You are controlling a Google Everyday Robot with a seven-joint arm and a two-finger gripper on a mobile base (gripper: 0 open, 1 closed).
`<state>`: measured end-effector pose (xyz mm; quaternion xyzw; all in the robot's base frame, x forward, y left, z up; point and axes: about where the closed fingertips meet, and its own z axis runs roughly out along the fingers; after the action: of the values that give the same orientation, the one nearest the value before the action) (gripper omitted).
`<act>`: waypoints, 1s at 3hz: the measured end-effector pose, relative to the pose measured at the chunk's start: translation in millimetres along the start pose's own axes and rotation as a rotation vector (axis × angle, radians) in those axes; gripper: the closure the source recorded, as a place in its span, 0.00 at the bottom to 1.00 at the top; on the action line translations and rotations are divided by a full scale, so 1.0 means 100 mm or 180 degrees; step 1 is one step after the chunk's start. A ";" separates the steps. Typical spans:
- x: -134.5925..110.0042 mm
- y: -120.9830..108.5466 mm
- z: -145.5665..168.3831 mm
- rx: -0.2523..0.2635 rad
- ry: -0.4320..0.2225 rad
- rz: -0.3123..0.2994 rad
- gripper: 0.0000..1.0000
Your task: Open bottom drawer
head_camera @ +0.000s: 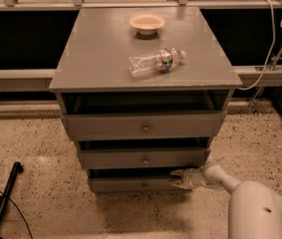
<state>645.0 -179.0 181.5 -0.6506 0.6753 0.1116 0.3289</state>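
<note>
The grey cabinet (105, 59) has three drawers. The bottom drawer (125, 184) is the narrowest front, with a small round knob (145, 186) at its middle. It stands slightly out, with a dark gap above it. My gripper (177, 179) comes in from the lower right on a white arm (240, 193). Its fingertips are at the right end of the bottom drawer's front, one near the top edge and one lower. It is to the right of the knob.
A plastic bottle (156, 61) lies on the cabinet top, with a small bowl (147, 23) behind it. The top drawer (140, 126) and middle drawer (143, 158) are slightly open. A black pole (3, 200) lies on the floor at left. Cables (275, 29) hang at right.
</note>
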 end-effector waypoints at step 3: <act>-0.05 -0.02 -0.06 0.0000 0.0000 0.0000 0.00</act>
<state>645.0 -178.9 189.6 -0.6506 0.6753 0.1117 0.3289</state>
